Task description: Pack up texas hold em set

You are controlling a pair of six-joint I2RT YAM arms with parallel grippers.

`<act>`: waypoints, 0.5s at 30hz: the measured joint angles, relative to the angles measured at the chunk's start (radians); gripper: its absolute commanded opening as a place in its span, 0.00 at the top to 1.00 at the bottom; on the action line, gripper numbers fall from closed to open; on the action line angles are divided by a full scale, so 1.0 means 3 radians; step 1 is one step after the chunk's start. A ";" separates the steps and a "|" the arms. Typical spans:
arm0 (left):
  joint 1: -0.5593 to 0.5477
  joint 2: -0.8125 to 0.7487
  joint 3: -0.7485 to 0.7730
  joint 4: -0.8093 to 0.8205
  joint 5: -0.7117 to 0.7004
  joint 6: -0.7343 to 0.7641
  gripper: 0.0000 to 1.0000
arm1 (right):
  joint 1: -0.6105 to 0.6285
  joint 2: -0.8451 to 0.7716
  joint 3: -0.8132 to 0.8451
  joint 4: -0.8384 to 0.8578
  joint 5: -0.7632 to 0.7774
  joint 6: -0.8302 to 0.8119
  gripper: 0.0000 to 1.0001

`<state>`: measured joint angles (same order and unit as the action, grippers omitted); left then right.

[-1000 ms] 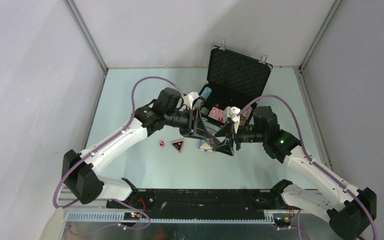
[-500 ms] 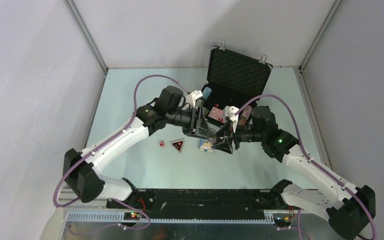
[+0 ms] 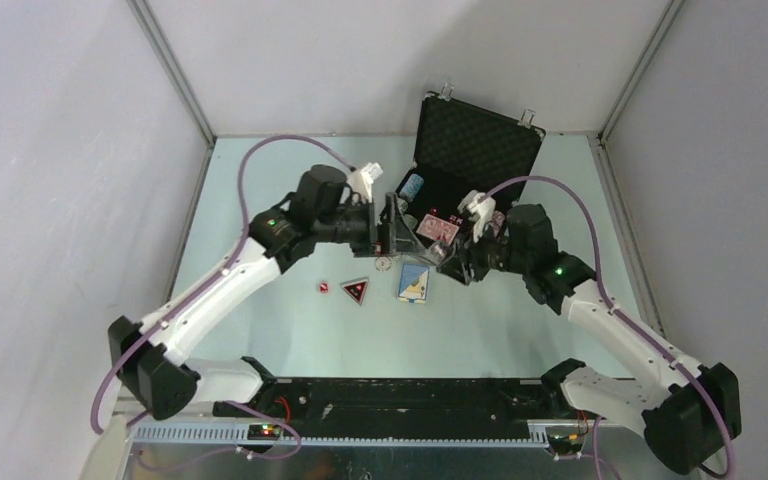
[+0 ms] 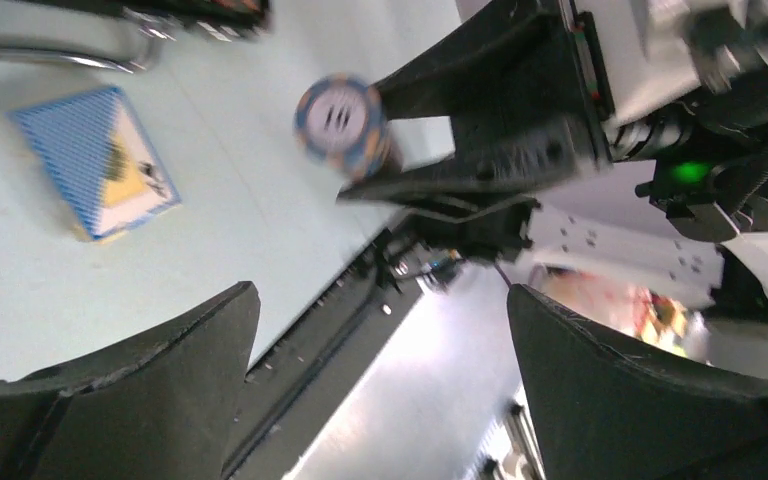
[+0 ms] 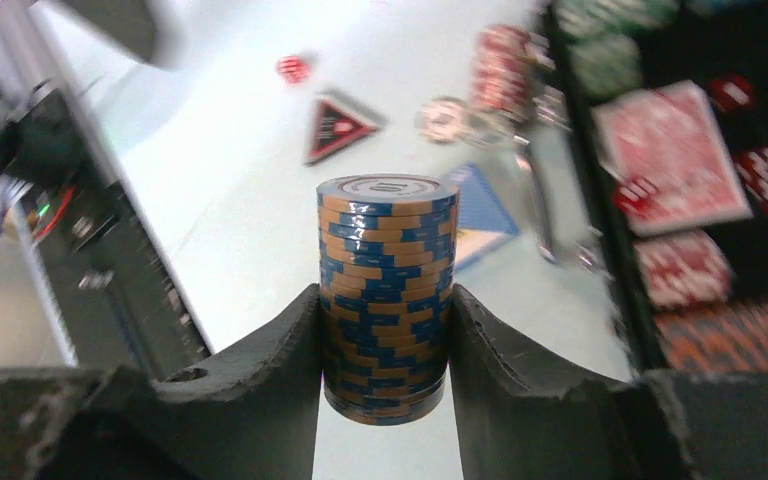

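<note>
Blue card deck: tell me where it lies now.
In the top view the blue card deck lies on the table, just right of the black triangle, before the open briefcase.

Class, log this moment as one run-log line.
left gripper: open | right gripper: grips blue chip stack | blue card deck: outside open briefcase

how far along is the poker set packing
Done: a red card deck and red chips sit in the open black foam-lined briefcase. In hand: the right gripper grips a blue-and-orange chip stack; the left gripper is open, empty. Left on the table: blue card deck, black triangle, red die, white button.
</note>
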<state>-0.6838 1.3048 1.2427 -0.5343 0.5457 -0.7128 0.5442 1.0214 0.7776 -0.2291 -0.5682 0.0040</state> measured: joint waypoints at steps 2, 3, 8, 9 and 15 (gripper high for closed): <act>0.0079 -0.0149 -0.0031 -0.0013 -0.0206 0.0036 0.00 | -0.0195 0.0088 -0.0005 0.0000 0.0215 0.0226 0.95; 0.0114 -0.0248 -0.0064 -0.0014 -0.0329 0.0072 0.00 | -0.0304 0.0134 -0.0009 0.0003 0.0317 0.0348 0.95; 0.0181 -0.0762 -0.0200 -0.0193 -0.0997 0.0326 0.00 | -0.0662 0.0399 -0.0008 0.0025 0.1020 0.0964 0.94; 0.0181 -0.0834 -0.0212 -0.0224 -0.1113 0.0376 0.00 | -0.0717 0.0482 0.0003 0.0022 0.1141 0.1099 0.94; 0.0181 -0.1241 -0.0380 -0.0271 -0.1906 0.0643 0.00 | -0.0926 0.1249 0.0385 -0.0187 0.1581 0.1610 0.87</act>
<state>-0.6296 0.9325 1.1286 -0.6155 -0.0261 -0.5198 0.2665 1.3960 0.8932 -0.2852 -0.0940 0.4870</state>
